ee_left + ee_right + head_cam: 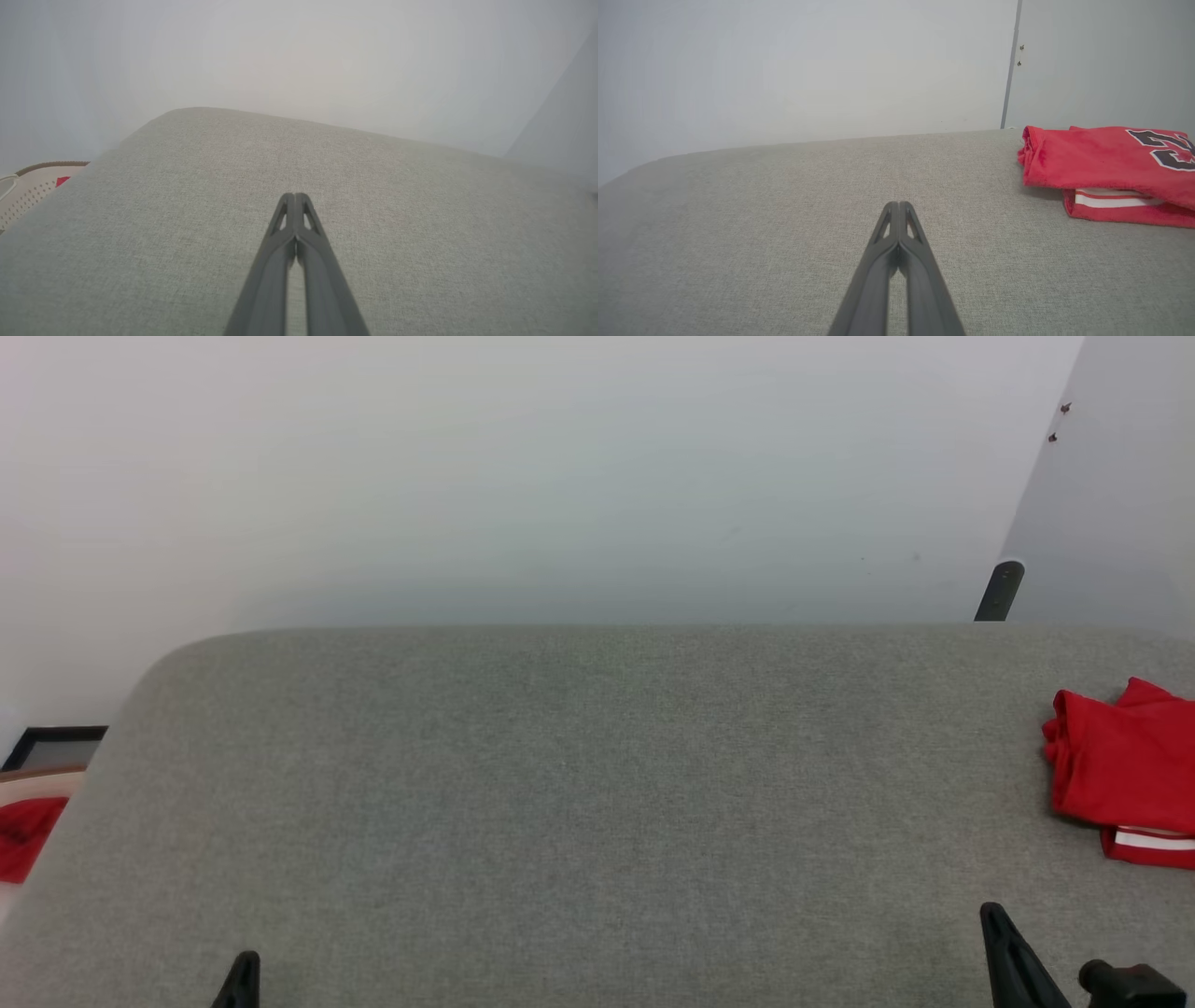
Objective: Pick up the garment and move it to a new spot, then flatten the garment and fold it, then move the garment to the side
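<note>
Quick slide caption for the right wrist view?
Right gripper shut and empty, grey fabric surface ahead; folded red jersey lying to the right.

Grey fabric surface [560, 803], perforated basket [28, 193]

Garment [1125, 770] cropped by right edge; lettering [1169, 158] only partly in frame. Perforated basket [28, 196] cut at left edge, red contents [63, 181] unidentifiable.

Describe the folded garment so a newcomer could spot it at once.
Start from the grey padded surface and go to its right edge. The garment lies there folded: red, with a white stripe and black white-outlined lettering, unlike the red cloth in the basket at left.
</note>
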Available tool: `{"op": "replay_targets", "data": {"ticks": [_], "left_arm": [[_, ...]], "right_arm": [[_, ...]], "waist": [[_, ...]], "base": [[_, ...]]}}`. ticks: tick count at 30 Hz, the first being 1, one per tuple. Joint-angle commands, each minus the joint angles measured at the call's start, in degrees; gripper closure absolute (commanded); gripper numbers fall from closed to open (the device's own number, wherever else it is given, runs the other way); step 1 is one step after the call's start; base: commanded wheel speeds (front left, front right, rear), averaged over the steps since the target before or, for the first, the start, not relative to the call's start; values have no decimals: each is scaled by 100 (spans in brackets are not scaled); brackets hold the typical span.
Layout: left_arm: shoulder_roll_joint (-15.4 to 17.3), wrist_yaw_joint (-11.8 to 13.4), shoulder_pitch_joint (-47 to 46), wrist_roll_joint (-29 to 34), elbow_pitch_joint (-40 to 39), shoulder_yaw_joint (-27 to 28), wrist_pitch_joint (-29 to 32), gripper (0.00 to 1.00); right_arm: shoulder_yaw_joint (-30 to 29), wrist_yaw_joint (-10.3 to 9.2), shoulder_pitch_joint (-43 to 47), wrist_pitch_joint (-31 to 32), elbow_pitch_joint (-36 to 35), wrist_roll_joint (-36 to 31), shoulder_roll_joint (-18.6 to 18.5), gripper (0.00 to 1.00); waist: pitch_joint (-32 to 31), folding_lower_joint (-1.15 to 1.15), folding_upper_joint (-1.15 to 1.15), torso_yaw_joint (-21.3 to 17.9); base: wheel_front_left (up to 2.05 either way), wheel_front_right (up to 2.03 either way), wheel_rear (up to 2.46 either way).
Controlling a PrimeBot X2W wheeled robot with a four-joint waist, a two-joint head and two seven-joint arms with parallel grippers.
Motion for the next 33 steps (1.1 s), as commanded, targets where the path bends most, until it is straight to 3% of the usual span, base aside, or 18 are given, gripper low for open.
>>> {"op": "replay_targets", "data": {"ticks": [1,33], "left_arm": [[36,-1,-163,-227,-65,51,45,100],[-435,-9,-779,-2748,82,136,788,100]], "right_arm": [[-41,0,-171,50,-81,275,0,100],[-205,-2,-544,762,-79,3298,73,100]], "waist": [[6,0,0,0],[147,0,0,-14]], "base": [[0,0,0],[0,0,0]]}}
